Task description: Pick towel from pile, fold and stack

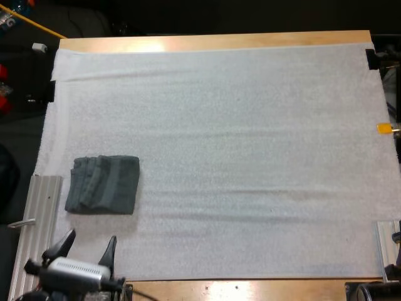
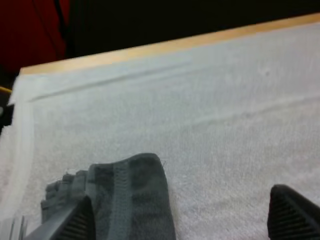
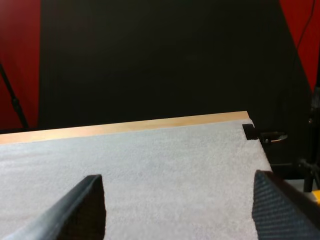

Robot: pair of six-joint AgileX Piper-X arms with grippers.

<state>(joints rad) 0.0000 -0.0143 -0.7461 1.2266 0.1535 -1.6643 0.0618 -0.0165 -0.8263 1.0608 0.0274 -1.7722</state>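
A folded stack of dark grey-green towels (image 1: 103, 184) lies on the white mat (image 1: 238, 157) near its left side. My left gripper (image 1: 88, 243) hovers just in front of the stack, near the mat's front edge, open with nothing between its fingers. In the left wrist view the stack (image 2: 122, 200) lies close ahead between the spread fingertips (image 2: 75, 220), nearer the one on the stack's side. My right gripper (image 3: 177, 205) is open beyond the mat's right front edge, its two black fingers (image 3: 75, 205) wide apart.
A ribbed metal plate (image 1: 37, 226) lies along the mat's left front corner, beside the left arm. A similar plate (image 1: 388, 241) sits at the right front. The wooden table edge (image 1: 213, 42) runs along the far side.
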